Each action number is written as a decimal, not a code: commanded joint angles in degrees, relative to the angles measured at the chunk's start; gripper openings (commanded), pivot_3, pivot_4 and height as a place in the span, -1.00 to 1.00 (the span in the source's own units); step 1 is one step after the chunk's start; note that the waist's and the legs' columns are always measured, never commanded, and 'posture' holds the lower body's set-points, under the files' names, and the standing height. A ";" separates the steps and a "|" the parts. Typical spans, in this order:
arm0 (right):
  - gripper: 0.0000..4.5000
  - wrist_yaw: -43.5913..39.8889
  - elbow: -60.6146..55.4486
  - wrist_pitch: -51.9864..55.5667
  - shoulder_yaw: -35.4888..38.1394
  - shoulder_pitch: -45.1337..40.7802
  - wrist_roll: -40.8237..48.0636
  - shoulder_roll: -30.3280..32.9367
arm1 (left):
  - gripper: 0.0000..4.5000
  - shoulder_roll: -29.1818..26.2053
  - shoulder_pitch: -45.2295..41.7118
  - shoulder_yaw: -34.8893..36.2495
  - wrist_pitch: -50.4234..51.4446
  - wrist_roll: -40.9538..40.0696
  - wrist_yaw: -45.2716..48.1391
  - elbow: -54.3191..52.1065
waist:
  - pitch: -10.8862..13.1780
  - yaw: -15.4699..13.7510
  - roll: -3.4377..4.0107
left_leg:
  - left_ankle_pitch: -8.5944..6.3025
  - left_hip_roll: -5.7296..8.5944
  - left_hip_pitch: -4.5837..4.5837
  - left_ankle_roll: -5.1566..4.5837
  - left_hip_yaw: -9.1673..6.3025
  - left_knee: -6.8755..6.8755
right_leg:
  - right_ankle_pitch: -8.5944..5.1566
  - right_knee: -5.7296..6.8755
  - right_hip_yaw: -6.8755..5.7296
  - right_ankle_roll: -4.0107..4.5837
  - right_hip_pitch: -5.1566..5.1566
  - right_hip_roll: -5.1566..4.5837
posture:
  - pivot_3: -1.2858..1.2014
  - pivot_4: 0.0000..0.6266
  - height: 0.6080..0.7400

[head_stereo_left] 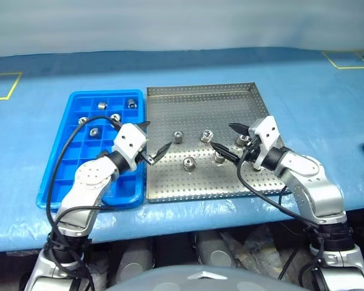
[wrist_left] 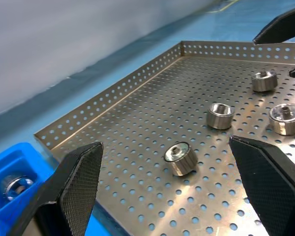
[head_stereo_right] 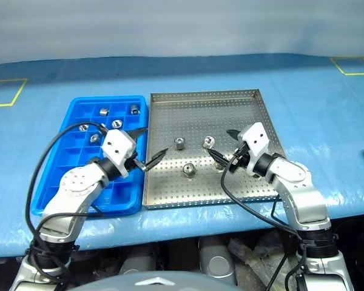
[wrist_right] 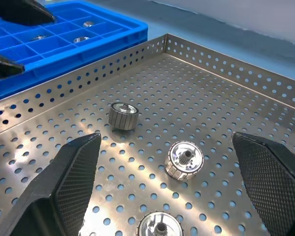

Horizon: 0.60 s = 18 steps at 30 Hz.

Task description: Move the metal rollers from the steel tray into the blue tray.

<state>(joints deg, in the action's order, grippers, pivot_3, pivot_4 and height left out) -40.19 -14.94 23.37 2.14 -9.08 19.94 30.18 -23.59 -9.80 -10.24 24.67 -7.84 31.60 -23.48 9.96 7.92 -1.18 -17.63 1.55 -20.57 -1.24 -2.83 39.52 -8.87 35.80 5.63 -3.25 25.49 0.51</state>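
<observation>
While both wide open, empty: left claw (head_stereo_left: 155,138) beside roller (head_stereo_left: 178,137); right claw (head_stereo_left: 229,138) amid rollers.

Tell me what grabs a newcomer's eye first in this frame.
The bright blue tray on the left, with a few rollers already in its far cells. Beside it sits the steel tray, where more metal rollers lie loose. Both the left gripper and right gripper hover over it, jaws open.

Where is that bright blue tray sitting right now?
In the head views, the blue tray lies on the robot's left, its long edge right beside the steel tray, with the left tool hovering over that shared edge.
</observation>
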 commanded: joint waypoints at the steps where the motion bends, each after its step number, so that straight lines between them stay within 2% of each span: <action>1: 1.00 0.75 -3.74 -0.06 2.38 1.05 1.04 0.78 | 0.98 1.10 -2.88 -2.58 1.19 -0.59 1.78 1.96 | 0.00 0.32 0.00 | 0.00 0.01 -0.01 0.00 0.00 0.02 | 0.00 0.00 0.00 -0.01 0.00 0.00 | -0.15 -0.52 1.00; 7: 1.00 2.53 -6.89 -0.10 4.12 3.76 1.31 1.00 | 0.98 1.52 -6.56 -5.25 5.88 0.42 2.81 6.38 | -0.01 2.55 0.01 | 0.00 -0.01 0.00 -0.01 0.03 0.03 | 0.01 0.02 0.04 -0.04 -0.01 0.03 | -0.19 -0.52 1.00; 18: 1.00 4.14 -8.34 -0.40 4.10 5.42 1.32 0.56 | 0.98 2.12 -9.42 -9.05 8.55 2.22 3.79 11.07 | -0.01 6.05 0.01 | -0.02 0.00 -0.02 -0.04 0.20 0.05 | 0.06 0.02 0.26 -0.14 -0.04 0.06 | -0.20 -0.52 1.00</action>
<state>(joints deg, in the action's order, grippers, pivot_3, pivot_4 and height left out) -36.29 -20.91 23.90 4.95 -3.34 20.64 30.77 -21.64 -18.61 -18.96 32.78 -6.56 35.86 -12.25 9.94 13.96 -1.16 -17.65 1.54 -20.59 -1.28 -2.60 39.56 -8.81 35.83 5.92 -3.39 25.43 0.59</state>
